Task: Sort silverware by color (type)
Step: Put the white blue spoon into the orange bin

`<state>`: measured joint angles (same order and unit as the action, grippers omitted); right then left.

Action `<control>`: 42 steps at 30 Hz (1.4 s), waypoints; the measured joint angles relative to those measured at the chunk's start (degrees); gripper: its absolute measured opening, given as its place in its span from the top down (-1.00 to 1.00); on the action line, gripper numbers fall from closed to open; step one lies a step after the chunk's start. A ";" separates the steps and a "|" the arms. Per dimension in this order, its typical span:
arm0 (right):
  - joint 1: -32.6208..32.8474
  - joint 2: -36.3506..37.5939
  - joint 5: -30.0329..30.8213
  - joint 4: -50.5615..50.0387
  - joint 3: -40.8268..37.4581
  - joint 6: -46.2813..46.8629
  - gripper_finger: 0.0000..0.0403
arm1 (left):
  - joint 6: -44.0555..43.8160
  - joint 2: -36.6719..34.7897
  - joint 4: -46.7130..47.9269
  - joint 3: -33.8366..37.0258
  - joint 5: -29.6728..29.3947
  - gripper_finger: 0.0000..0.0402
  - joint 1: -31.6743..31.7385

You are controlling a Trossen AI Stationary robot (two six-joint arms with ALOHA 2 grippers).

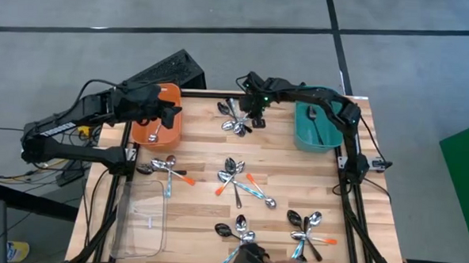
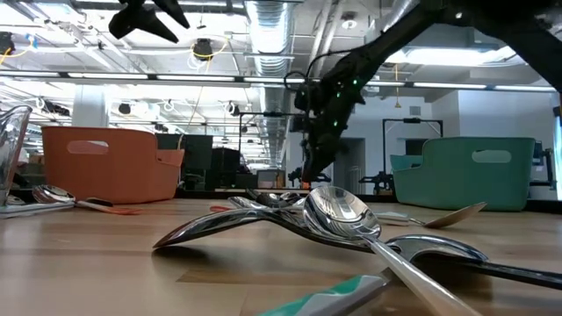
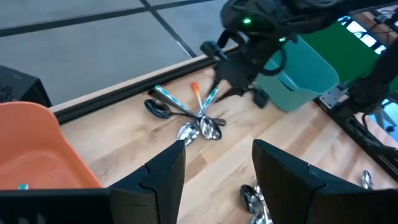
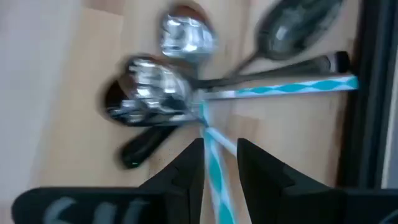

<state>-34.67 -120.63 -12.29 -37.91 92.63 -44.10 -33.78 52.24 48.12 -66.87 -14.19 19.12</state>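
A pale wooden worktop (image 1: 199,217) carries an orange bin (image 1: 160,127) at its far left corner, a teal bin (image 1: 314,129) at its far right corner and a clear plastic tray (image 1: 139,218) along its near left edge.

Grey floor (image 1: 224,8) with dark seam lines fills the top of the high view. A green panel (image 1: 464,181) sits at the right edge. In the low view, ducts (image 2: 272,22) and strip lights (image 2: 114,76) cross the ceiling.
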 joint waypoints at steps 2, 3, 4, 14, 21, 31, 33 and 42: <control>-0.45 -0.79 1.30 -2.34 -0.09 0.03 0.42 | -0.17 0.34 0.08 0.00 -0.07 0.14 -0.04; -0.53 -1.35 1.93 -1.97 -0.13 -0.02 0.42 | -0.32 0.44 0.27 0.00 -0.14 0.14 -0.05; -0.78 -1.72 2.01 -1.43 -0.10 0.07 0.42 | -0.34 0.53 0.56 0.01 -0.44 0.14 -0.05; -3.22 -4.40 2.40 -2.36 -0.08 -1.40 0.42 | -0.31 2.62 1.06 0.00 -1.77 0.14 -0.05; -3.29 -4.93 3.05 -5.45 0.09 -0.83 0.45 | -1.48 3.44 1.59 0.00 -1.53 0.14 -0.07; -0.55 -3.81 4.25 -21.35 1.55 11.88 0.79 | -3.30 3.66 3.62 0.00 -1.51 0.14 -0.07; -0.26 -3.77 2.99 -26.15 3.00 14.17 0.79 | -3.34 3.66 3.62 0.00 -1.53 0.14 -0.07; -1.21 -0.96 -10.62 -28.98 6.43 24.46 0.79 | -3.06 3.66 3.90 0.00 -2.19 0.14 -0.07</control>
<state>-35.89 -121.59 -22.90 -66.89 99.07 -19.65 -36.84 55.90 52.02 -66.87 -16.38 19.05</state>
